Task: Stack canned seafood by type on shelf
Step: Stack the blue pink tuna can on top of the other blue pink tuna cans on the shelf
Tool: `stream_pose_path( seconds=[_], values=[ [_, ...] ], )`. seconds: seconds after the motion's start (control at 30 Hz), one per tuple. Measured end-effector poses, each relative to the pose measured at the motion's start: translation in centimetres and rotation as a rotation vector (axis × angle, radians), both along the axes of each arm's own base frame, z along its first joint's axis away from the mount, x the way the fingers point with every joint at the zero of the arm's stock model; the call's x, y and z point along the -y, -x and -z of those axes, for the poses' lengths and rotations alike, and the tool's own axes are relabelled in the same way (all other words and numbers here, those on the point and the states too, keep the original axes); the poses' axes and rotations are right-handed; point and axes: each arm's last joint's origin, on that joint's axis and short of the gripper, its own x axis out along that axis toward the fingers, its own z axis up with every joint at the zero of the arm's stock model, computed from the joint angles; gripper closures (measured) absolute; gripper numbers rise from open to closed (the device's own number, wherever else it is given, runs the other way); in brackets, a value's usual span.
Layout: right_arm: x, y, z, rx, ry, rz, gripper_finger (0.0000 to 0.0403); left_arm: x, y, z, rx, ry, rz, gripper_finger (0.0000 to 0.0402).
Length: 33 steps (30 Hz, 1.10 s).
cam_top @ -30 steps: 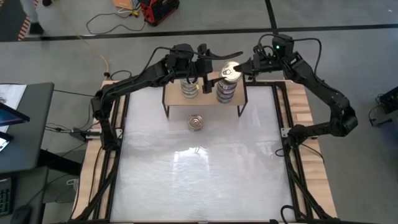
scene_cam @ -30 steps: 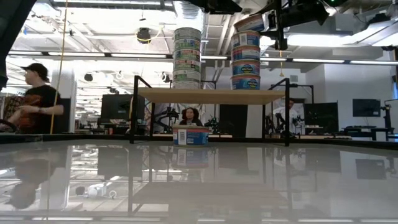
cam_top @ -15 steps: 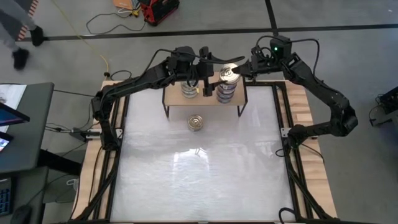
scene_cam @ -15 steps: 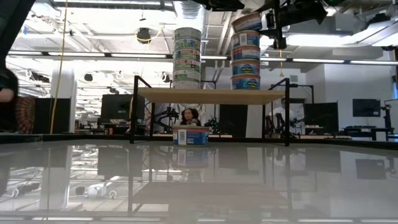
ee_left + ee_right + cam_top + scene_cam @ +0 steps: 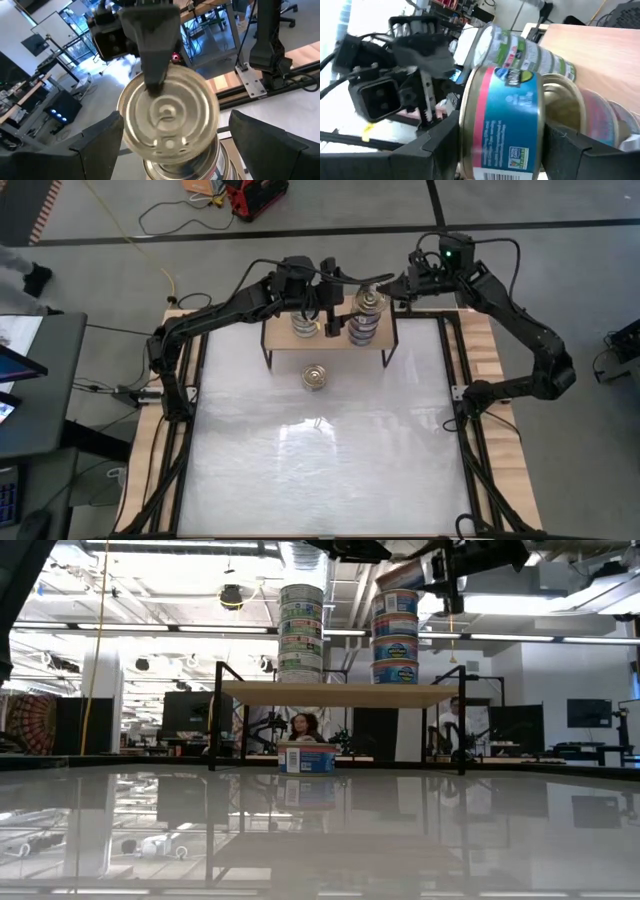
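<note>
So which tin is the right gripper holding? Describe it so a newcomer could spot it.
Find the wooden shelf at the table's far edge, with two stacks of tins on it. The held tin tops the blue-labelled stack, in the right gripper. It alone sits tilted.

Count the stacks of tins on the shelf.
2: the left stack and the right stack, its tilted top tin held by the right gripper. No others seem hidden.

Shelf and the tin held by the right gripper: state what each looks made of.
The shelf looks like a light wood board, matte, on thin black legs, probably metal. The tin in the right gripper looks like bright metal: shiny ribbed lid with concentric rings, and a glossy blue and pink label, likely paper.
</note>
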Motion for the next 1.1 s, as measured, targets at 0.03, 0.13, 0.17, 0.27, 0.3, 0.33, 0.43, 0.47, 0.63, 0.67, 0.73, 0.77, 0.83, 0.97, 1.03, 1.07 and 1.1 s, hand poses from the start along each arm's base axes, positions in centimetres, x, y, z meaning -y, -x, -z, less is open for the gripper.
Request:
stream_pose_path(
  seconds=[0.03,0.13,0.17,0.27,0.3,0.33,0.43,0.47,0.63,0.67,0.73,0.77,0.83,0.97,1.03,1.07,1.1],
  values=[
    [-0.1,0.1,-0.3,-0.001,0.008,-0.001,0.0146,0.0,0.0,0.0,0.000,0.000,0.001,0.0055],
    [-0.5,0.1,-0.8,-0.020,0.029,-0.021,0.0146,0.0,0.0,0.0,0.001,0.000,0.003,0.0055],
    [-0.6,0.1,-0.8,-0.029,0.029,-0.022,0.0146,0.0,0.0,0.0,0.003,-0.001,0.004,0.0055],
    [-0.6,0.3,-0.3,-0.081,0.012,0.002,0.0146,0.0,0.0,0.0,0.005,0.002,0.004,0.0055],
    [-0.5,0.3,-0.1,-0.096,0.009,0.011,0.0146,0.0,0.0,0.0,0.004,0.004,0.006,0.0055],
    [-0.5,0.3,0.0,-0.101,0.011,0.014,0.0146,0.0,0.0,0.0,0.004,0.004,0.006,0.0055],
    [-0.6,0.1,-0.2,-0.087,0.025,0.014,0.0146,0.0,0.0,0.0,0.004,0.005,0.007,0.0055],
    [-0.5,0.1,-0.3,-0.084,0.027,0.019,0.0146,0.0,0.0,0.0,0.005,0.006,0.007,0.0055],
    [-0.4,0.0,-0.1,-0.096,0.020,0.022,0.0146,0.1,0.0,0.0,0.007,0.017,0.006,0.0055],
    [-0.4,-0.1,0.1,-0.102,0.013,0.019,0.0146,0.1,0.0,0.0,0.007,0.018,0.006,0.0055],
    [-0.3,-0.2,0.4,-0.120,-0.010,0.020,0.0146,0.1,0.0,0.0,0.008,0.018,0.007,0.0055],
    [-0.3,-0.3,0.5,-0.125,-0.011,0.020,0.0146,0.1,0.0,0.0,0.007,0.019,0.008,0.0055],
    [-0.3,-0.2,0.5,-0.129,-0.011,0.029,0.0146,0.2,-0.1,0.0,0.006,0.020,0.009,0.0055],
    [-0.1,-0.1,0.5,-0.131,-0.008,0.043,0.0146,0.4,-0.1,0.1,-0.001,0.021,0.013,0.0055],
    [-0.1,-0.1,0.5,-0.130,-0.004,0.044,0.0146,0.5,-0.1,0.1,-0.009,0.020,0.013,0.0055],
    [-0.1,-0.1,0.5,-0.130,-0.005,0.044,0.0146,0.5,-0.1,0.1,-0.012,0.018,0.013,0.0055],
    [-0.1,-0.1,0.5,-0.130,-0.004,0.044,0.0146,0.5,-0.1,0.2,-0.013,0.017,0.013,0.0055]
  ],
)
